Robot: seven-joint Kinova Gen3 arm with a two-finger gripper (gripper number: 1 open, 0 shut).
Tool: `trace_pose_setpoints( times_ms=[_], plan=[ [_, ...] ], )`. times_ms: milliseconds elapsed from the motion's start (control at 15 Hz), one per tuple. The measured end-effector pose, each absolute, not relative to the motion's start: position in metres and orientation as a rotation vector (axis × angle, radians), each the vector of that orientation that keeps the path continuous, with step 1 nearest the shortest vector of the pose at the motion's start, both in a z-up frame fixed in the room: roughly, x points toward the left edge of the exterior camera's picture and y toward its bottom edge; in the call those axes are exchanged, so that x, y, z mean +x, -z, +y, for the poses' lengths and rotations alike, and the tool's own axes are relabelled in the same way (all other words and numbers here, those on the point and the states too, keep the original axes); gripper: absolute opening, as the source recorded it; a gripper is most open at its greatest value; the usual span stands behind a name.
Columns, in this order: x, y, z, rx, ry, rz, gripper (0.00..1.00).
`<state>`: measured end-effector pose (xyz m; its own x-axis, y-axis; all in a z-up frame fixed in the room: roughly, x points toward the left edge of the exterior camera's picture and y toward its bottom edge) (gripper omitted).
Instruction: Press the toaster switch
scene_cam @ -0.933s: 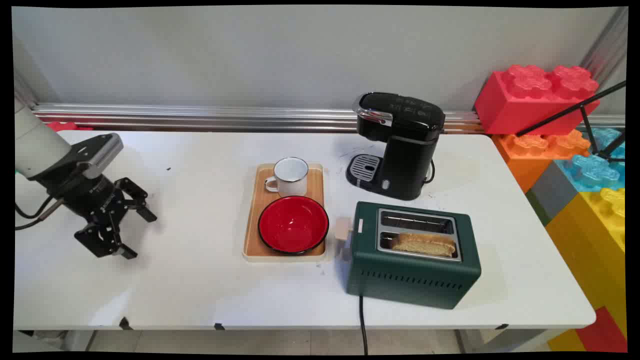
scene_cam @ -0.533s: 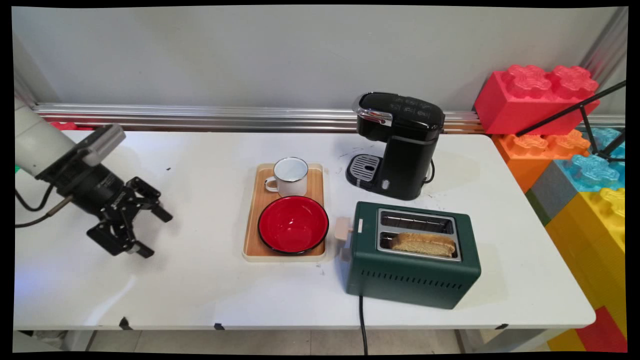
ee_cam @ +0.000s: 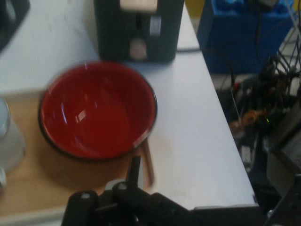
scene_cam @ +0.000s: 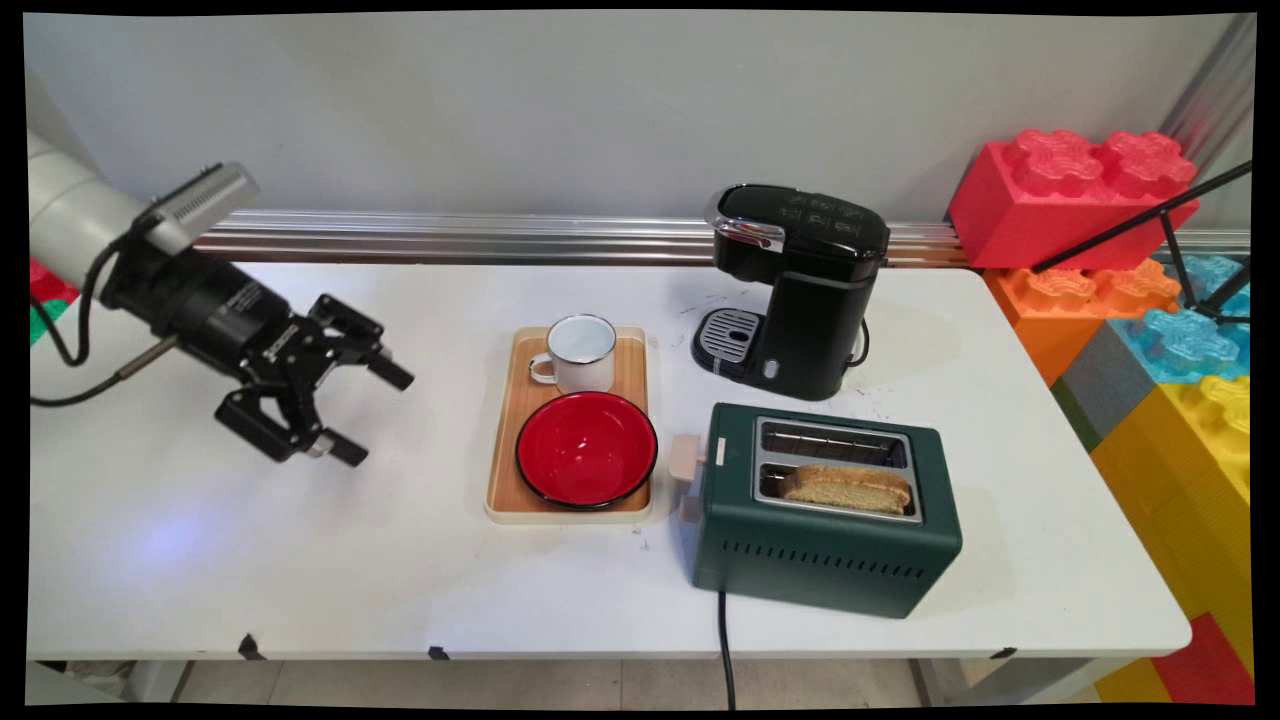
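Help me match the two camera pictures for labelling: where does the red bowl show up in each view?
Main view: the red bowl sits just left of centre, on the near end of the wooden tray.
Hand view: the red bowl fills the left-centre, on the tray.
Shared landmark: the green toaster, right of the bowl in the main view, above it in the hand view.

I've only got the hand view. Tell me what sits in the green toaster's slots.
Observer: One slice of toasted bread stands in the near slot of the dark green toaster; the far slot is empty.
Operator: Say what's behind the toaster.
Observer: A black pod coffee machine.
Operator: Report the hand.
Observer: The black two-finger hand hangs open, holding nothing, left of the wooden tray.
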<state>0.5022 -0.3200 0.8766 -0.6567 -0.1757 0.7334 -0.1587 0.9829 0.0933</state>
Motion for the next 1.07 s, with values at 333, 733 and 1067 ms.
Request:
trace_pose_setpoints(
  times_ms=[333, 733, 1067],
  plan=[
    [0.491, -0.890, -0.333, 0.104, -0.043, -2.258, 1.00],
    [0.484, -0.895, -0.339, 0.026, -0.053, -2.248, 0.00],
    [0.476, -0.896, -0.347, 0.015, -0.046, -2.252, 0.00]
  ],
)
